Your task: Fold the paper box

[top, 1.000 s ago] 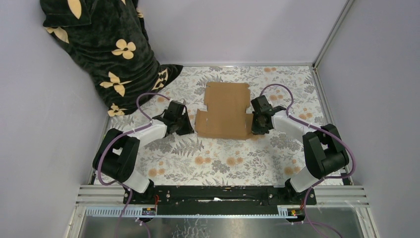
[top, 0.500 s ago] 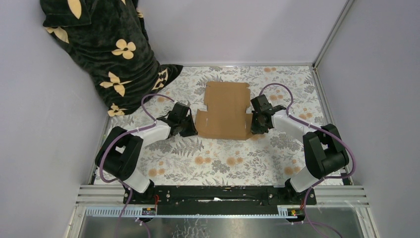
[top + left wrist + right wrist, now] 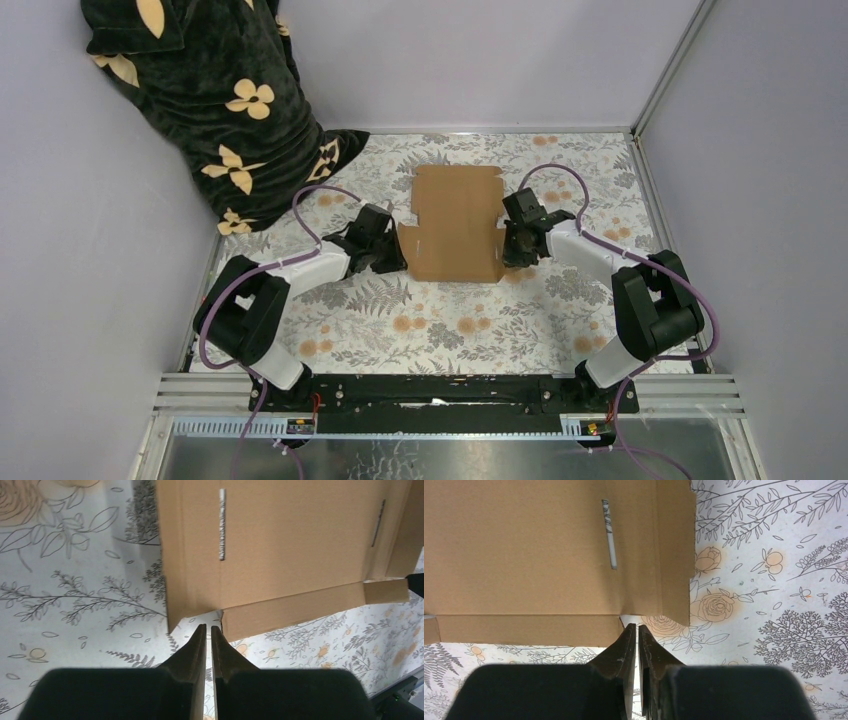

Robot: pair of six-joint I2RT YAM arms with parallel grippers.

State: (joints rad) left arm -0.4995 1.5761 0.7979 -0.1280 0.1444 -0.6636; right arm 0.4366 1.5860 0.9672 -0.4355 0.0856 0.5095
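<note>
The paper box (image 3: pixel 455 225) lies mostly flat and unfolded in the middle of the floral tabletop (image 3: pixel 450 330), its narrower panel toward the far wall. Over the last second I have watched the left gripper (image 3: pixel 393 255) slide a little further in at the box's left edge, while the right gripper (image 3: pixel 510 255), already at the right edge, only shifted slightly. Both wrist views show the fingers pressed almost together with a thin slit between them, pinching nothing. Each pair of tips points at a corner notch: on the left, where the left side flap (image 3: pixel 172 555) meets the near flap (image 3: pixel 295 605); on the right, where the right side flap (image 3: pixel 674 545) meets that same near strip. I read this as the left arm already pushing the left side flap inward, with no fold finished yet.

From these pictures I cannot tell whether the right tips touch the cardboard or stop just short. The sheet's side flaps stand partly raised off the surface. There is open tabletop near and far of the sheet. The dark flowered cloth (image 3: pixel 230 110) hangs in the far left corner, close behind the left arm's cable, and the right wall stands near the right arm's elbow
</note>
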